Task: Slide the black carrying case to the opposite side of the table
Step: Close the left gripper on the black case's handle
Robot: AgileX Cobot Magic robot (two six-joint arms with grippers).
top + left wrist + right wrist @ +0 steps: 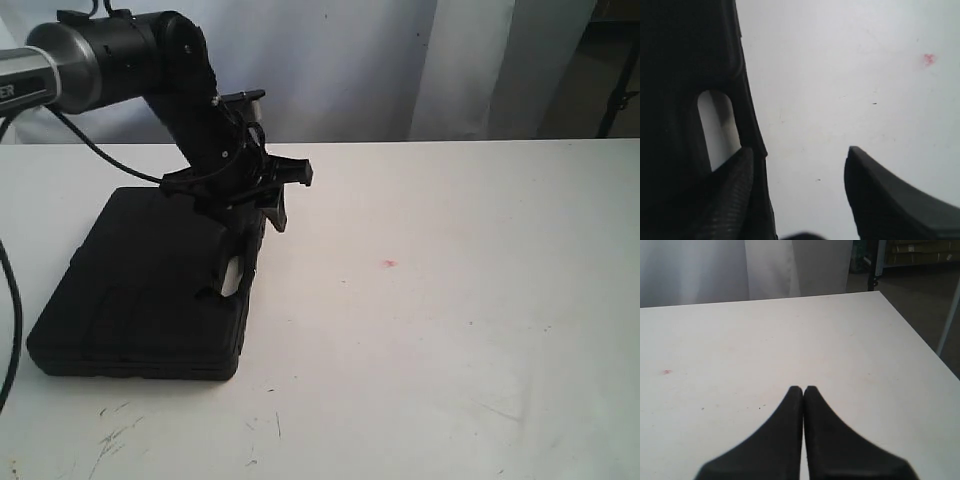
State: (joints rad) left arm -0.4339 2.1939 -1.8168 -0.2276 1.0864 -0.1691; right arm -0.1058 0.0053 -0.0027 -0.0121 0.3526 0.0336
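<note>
The black carrying case (150,290) lies near the table's (450,300) left edge, seemingly the whole crossing left, left gripper (289,194) spread wide astride its edge.

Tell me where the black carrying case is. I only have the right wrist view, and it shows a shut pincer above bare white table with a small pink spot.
Observer: In the exterior view the black carrying case lies flat on the left part of the table.
Operator: Is the other arm anywhere near it?
Observer: Yes. The left pincer is at the case's handle edge, and it is open.
Operator: Has it clamped the handle?
Observer: No. In the left wrist view one finger is over the case beside the handle slot, and the other finger is over bare table.
</note>
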